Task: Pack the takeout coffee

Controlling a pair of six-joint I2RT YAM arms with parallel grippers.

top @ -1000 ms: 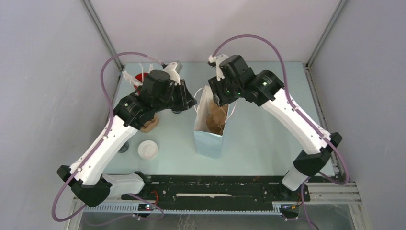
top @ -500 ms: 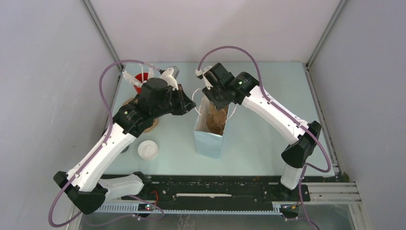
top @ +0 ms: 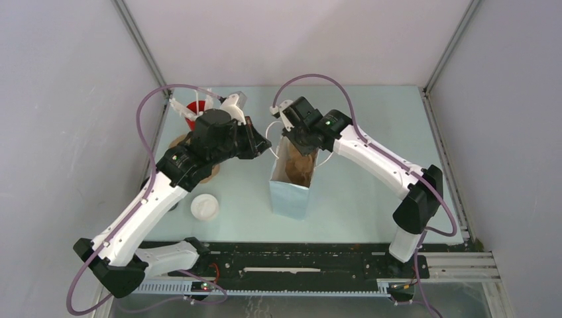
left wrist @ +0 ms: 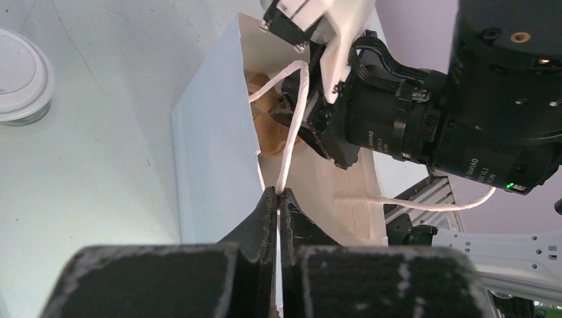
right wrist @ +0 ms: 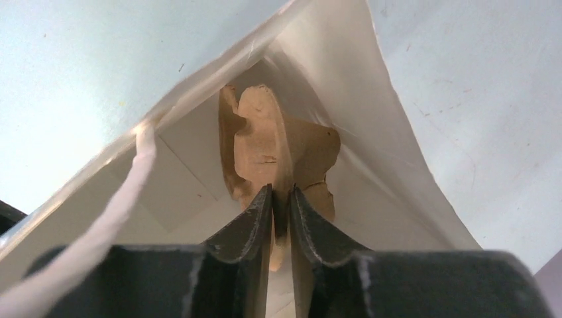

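We see the left gripper (left wrist: 278, 199) with jaws pinched tight on the cord handle (left wrist: 293, 126) of the paper bag (top: 289, 192) at frame centre — the right gripper (right wrist: 280, 205) reaches down inside, jaws closing on the brown pulp tray (right wrist: 265, 139). The takeout coffee (top: 204, 207) (white lid up) sits on the bench (top: 358, 199) at lower left, well apart from the bag.

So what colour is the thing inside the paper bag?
The cup tray is tan brown; clearest in the right wrist view.
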